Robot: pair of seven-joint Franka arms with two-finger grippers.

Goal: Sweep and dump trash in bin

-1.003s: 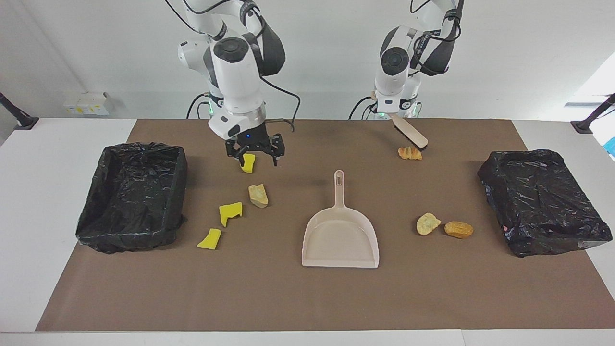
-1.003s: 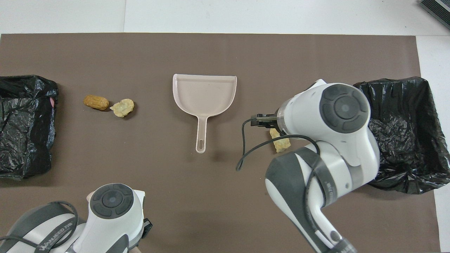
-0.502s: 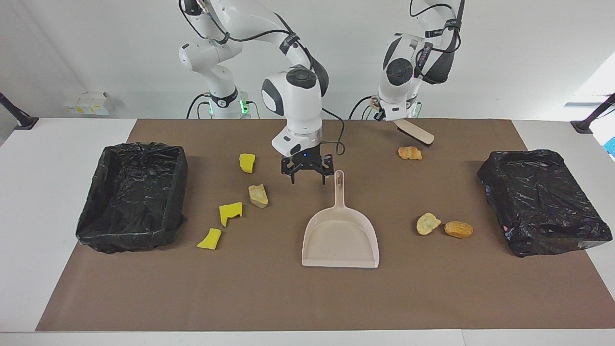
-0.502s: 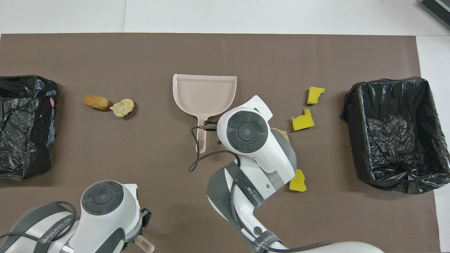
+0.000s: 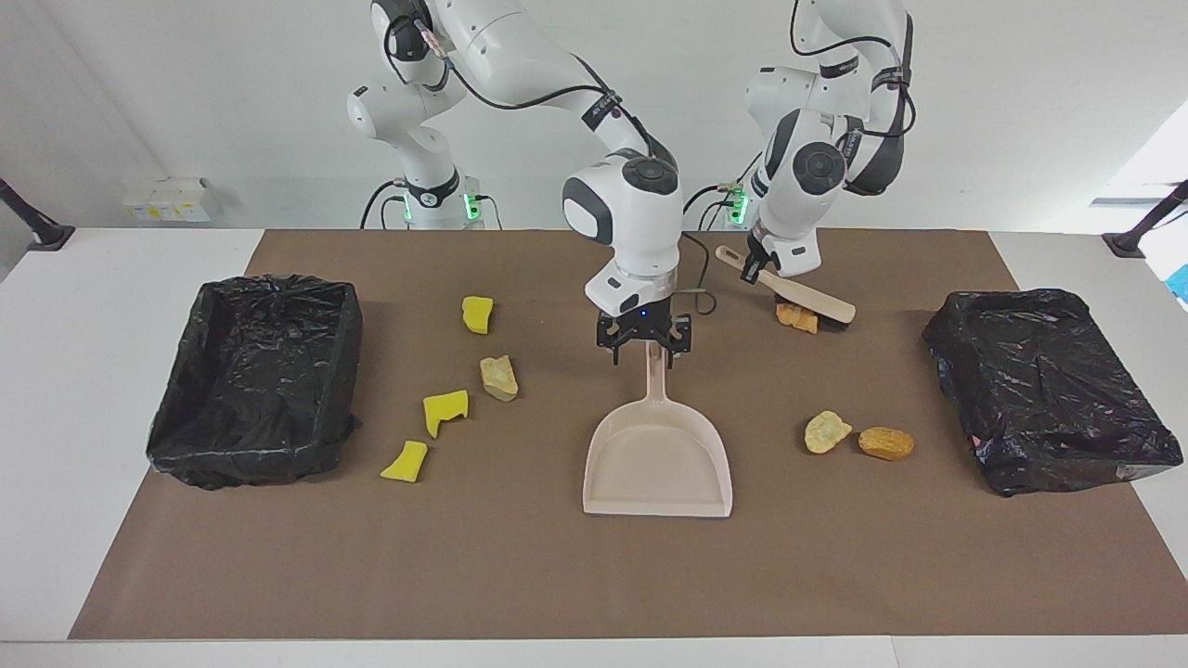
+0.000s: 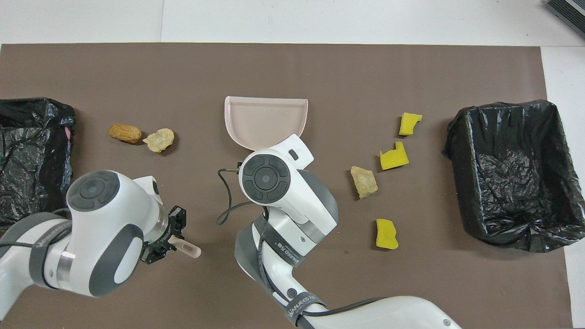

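Observation:
The beige dustpan point(image 5: 657, 459) lies mid-table with its handle toward the robots. My right gripper point(image 5: 643, 359) is open, with one finger on each side of the handle's end. My left gripper point(image 5: 767, 273) is shut on the brush point(image 5: 815, 304), whose head rests at a tan-orange lump point(image 5: 796, 319). Three yellow sponge chunks point(image 5: 477, 314) point(image 5: 445, 411) point(image 5: 406, 460) and a tan lump point(image 5: 499, 378) lie toward the right arm's end. Two lumps point(image 5: 826, 431) point(image 5: 885, 443) lie toward the left arm's end. In the overhead view the dustpan point(image 6: 265, 119) shows and the right arm hides its handle.
A black-bagged bin point(image 5: 255, 306) stands at the right arm's end of the table. A second one point(image 5: 1044, 371) stands at the left arm's end. A brown mat point(image 5: 594, 575) covers the table.
My right gripper has moved from over the tan lump among the sponge chunks to the dustpan handle. My left gripper has carried the brush out from the robots and down to the orange lump.

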